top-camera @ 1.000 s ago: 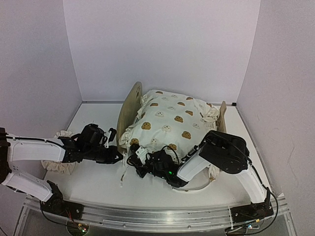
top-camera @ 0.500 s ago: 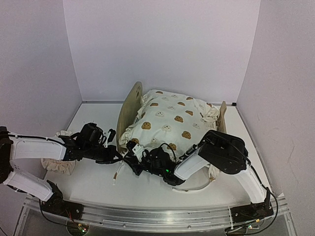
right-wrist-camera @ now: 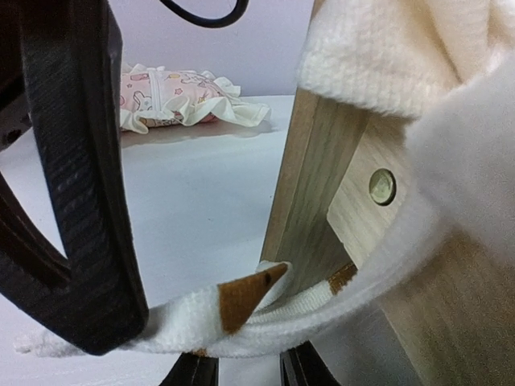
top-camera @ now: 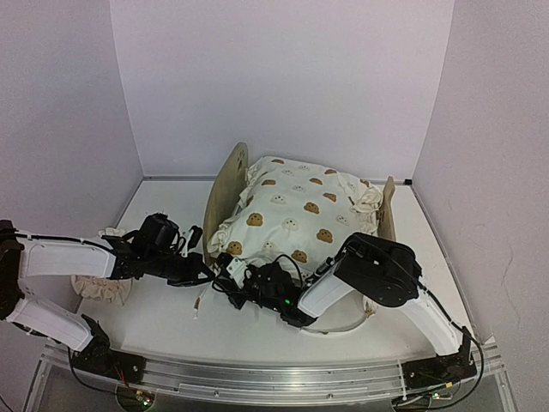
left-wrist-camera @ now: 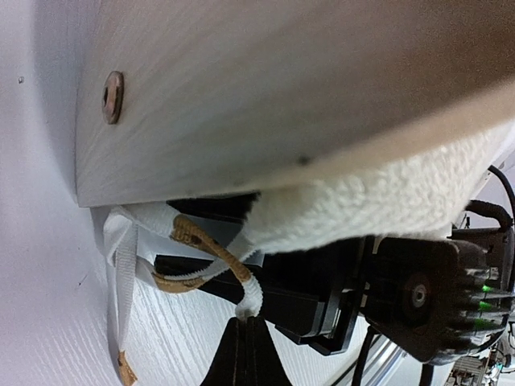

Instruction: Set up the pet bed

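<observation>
The pet bed [top-camera: 225, 184] of light plywood stands mid-table, its mattress hidden under a cream bear-print quilt [top-camera: 300, 210]. My left gripper [top-camera: 206, 273] sits low at the bed's near left corner, shut on a white tie [left-wrist-camera: 251, 293] of the quilt; its fingertips [left-wrist-camera: 233, 350] pinch the strap below the wooden board [left-wrist-camera: 282, 96]. My right gripper [top-camera: 230, 276] is right beside it. In the right wrist view my right gripper [right-wrist-camera: 249, 371] stands open, and a white and brown tie [right-wrist-camera: 241, 310] lies across just above its tips, next to the bed's wooden post [right-wrist-camera: 322, 177].
A small pinkish ruffled pillow [top-camera: 101, 287] lies at the left, partly under my left arm, and the pillow [right-wrist-camera: 177, 96] shows far back in the right wrist view. White walls enclose the table on three sides. A loose tie end [top-camera: 199, 307] trails on the table.
My right gripper has slid left to sit against the left gripper and its jaws have parted. The loose tie end has shifted left. The left gripper stays shut on its tie.
</observation>
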Controlling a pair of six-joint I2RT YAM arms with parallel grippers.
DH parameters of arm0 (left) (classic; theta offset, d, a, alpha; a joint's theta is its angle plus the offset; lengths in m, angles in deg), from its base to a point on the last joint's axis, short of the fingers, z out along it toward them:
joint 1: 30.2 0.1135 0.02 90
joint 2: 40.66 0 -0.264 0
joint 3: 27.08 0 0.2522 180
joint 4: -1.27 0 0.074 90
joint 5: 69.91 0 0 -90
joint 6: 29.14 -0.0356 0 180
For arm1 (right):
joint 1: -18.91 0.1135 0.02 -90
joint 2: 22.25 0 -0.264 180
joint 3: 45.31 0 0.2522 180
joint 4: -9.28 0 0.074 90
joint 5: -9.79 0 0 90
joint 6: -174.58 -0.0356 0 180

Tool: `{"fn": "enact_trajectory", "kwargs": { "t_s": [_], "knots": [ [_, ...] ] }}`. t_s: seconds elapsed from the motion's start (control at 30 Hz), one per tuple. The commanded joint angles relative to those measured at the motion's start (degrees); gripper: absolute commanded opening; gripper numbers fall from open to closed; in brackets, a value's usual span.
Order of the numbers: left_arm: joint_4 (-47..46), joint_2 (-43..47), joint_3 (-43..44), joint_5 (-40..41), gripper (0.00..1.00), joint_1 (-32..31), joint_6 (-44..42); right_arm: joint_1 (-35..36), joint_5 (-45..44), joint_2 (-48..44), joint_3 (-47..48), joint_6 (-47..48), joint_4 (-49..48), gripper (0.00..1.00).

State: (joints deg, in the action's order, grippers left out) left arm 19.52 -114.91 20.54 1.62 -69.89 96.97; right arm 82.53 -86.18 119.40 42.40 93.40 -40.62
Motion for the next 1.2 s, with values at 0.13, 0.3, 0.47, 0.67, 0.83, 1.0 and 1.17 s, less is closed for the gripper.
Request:
{"fn": "enact_trajectory", "kwargs": {
  "t_s": [0.13,0.3,0.47,0.67,0.83,1.0,1.17],
  "knots": [
    [0.78,-1.05,3.29,-2.01,0.0,0.71,0.52,-0.32,-4.23,2.48,2.56,6.18,-7.41,0.25],
    [0.78,-1.57,3.79,-2.23,0.0,1.05,0.41,-0.25,-1.97,1.22,1.34,6.59,-8.13,0.24],
    [0.45,-2.15,4.12,-3.5,0.0,1.51,0.63,-0.33,0.19,0.57,1.04,6.47,-8.25,0.24],
    [0.14,-2.35,4.59,-4.89,0.0,1.73,0.85,-0.35,-0.19,1.9,2.8,6.65,-8.32,0.25],
    [-0.45,-2.5,4.53,-6.98,0.0,1.78,1.36,-0.32,-3.15,3.37,4.89,6.97,-8.32,0.29],
    [-0.63,-2.01,4.61,-8.32,0.0,1.81,1.72,-0.38,-5.05,5.14,7.0,7.12,-8.3,0.33],
    [-0.43,-1.99,4.7,-8.56,0.0,1.8,1.65,-0.35,-5.5,5.57,7.36,6.67,-8.31,0.4]
  ]
}}
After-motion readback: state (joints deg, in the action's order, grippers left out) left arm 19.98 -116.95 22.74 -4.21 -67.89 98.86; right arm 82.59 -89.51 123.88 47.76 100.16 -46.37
